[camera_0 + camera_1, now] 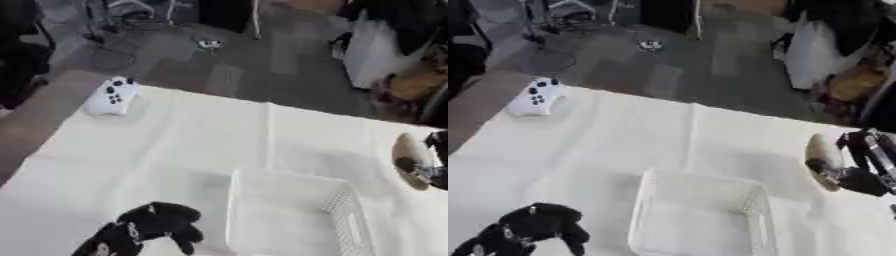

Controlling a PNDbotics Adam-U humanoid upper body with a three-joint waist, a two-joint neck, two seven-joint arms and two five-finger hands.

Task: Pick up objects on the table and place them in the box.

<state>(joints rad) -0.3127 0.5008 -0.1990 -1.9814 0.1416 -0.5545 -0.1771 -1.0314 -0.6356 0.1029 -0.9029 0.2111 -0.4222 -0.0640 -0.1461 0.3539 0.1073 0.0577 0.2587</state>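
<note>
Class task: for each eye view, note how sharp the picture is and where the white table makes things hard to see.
Left eye view: soft all over; the white box nearly melts into the bright table. Right eye view: equally blurred; the pale object in the right hand shows no detail, while the left hand stands out dark.

Left hand [157, 222] low at the near left, fingers curled downward, holding nothing. Right hand [859, 167] at the right edge (partly cut off), fingers closed round a pale oval object [822, 159], raised.
</note>
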